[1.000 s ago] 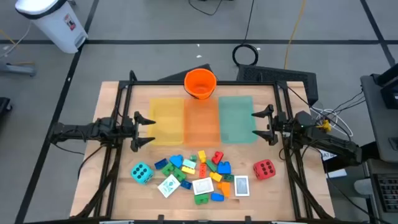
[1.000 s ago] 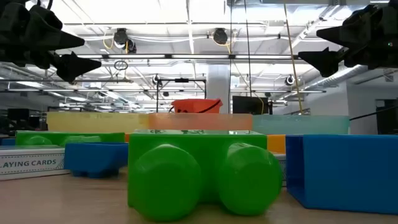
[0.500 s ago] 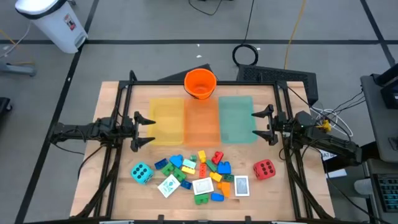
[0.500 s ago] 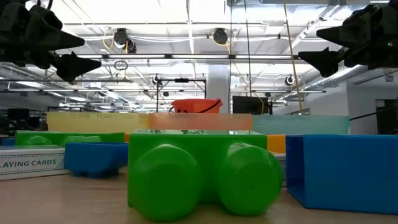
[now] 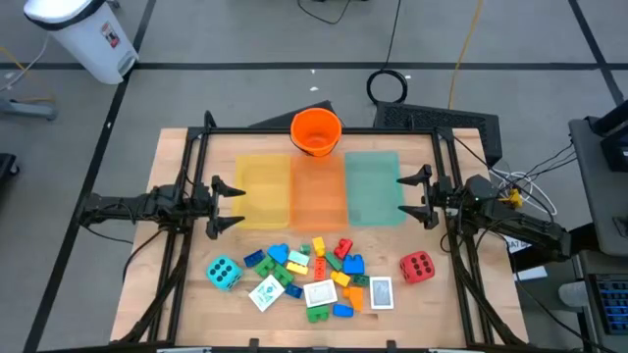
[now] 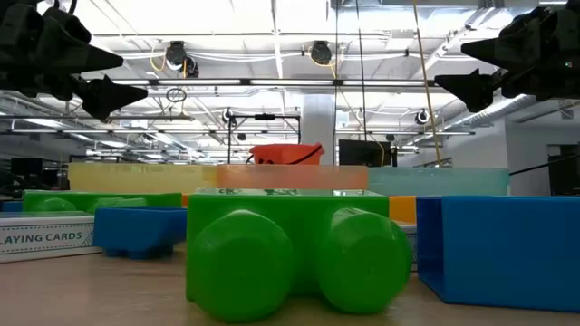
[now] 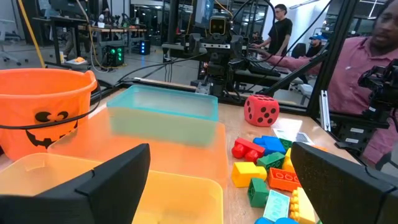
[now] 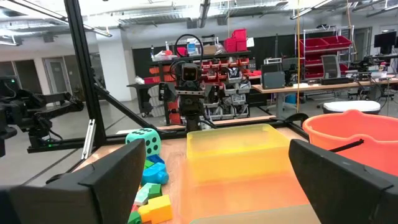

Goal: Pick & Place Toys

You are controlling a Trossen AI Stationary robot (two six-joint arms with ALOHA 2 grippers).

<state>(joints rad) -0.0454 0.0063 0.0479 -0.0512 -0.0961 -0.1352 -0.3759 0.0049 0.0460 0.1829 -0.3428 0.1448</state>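
High view shows both arms parked level with the three trays, each claw released and gripping nothing. The left claw (image 5: 228,204) hangs with its fingers spread just off the outer edge of the yellow tray (image 5: 263,190); the right claw (image 5: 416,195) mirrors it beside the green tray (image 5: 373,186). The orange tray (image 5: 318,193) lies between those two, and the bucket (image 5: 316,131) stands past the trays, on the far side from the toys.

The toys sit nearer the table's front edge than either claw, apparently heaped there so that both arms can reach in. The bricks (image 5: 312,265) form a loose pile about midway between the claws and forward of them, with three card packs (image 5: 321,292) lying among them. The teal die (image 5: 223,272) rests forward of the left claw, apart from the pile; the red die (image 5: 416,266) rests forward of the right claw, likewise apart.

Wide-spread fingers suit a first grasp, so nothing seems sorted yet: all trays look bare. Each die lying on its own arm's side suggests an easy opening pick, since the foam cubes stand clear of clutter.
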